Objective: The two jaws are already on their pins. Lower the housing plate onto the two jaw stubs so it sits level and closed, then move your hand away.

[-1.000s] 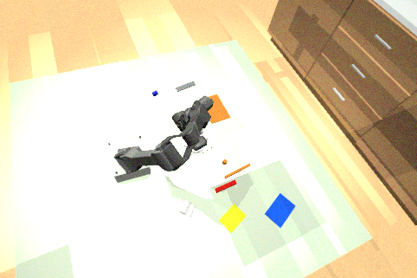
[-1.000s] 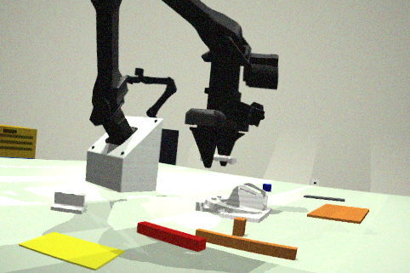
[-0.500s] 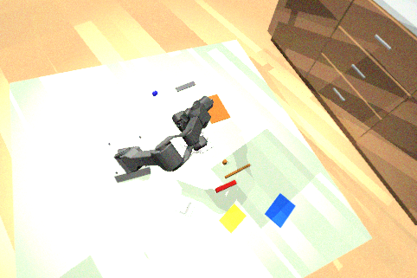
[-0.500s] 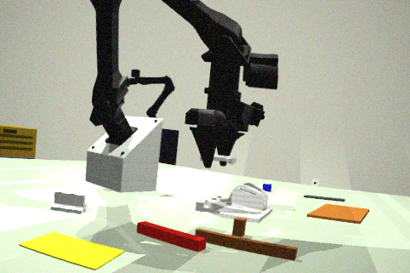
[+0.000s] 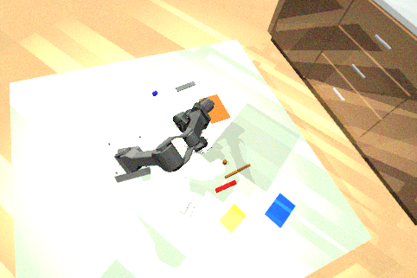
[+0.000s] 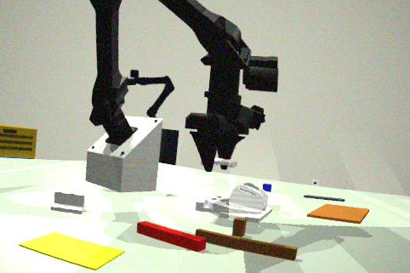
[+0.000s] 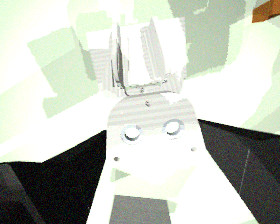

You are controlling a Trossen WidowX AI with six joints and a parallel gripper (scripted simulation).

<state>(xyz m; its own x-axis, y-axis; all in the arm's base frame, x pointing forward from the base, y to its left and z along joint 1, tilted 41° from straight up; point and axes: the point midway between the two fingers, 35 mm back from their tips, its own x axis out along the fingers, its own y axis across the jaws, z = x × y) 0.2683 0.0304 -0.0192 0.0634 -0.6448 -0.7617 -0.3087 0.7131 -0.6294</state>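
Plate [image 6: 230,163] [image 7: 152,119] up in the air, well apart from the white assembly [image 6: 248,200] below on the desk [image 5: 65,116] [image 6: 361,258] [image 7: 21,110]! The claw [image 6: 216,168] [image 7: 151,129] is pinching it, one finger at each side edge, and in the exterior view it looks close to level. Now, how will this thing behave? Thin and flat, it should be light, and it looks stiff rather than bendy, so little sag to fight. But those smooth faces and narrow sides could be slippery, and a small tilt might grow if an edge catches. The side edges look the right place to hold it: they leave the rounded end and the two rimmed holes [image 7: 124,134] free. Squeezing harder would probably gain nothing and might make it skew; thin rims deserve gentle treatment too. Down it needs to go, slow and straight, holes over the stubs, though the wrist view cannot settle whether they line up. Any pushing should be light, level and even. And the release? A modest spread on both sides, then straight up, so neither finger drags the plate off its seat.
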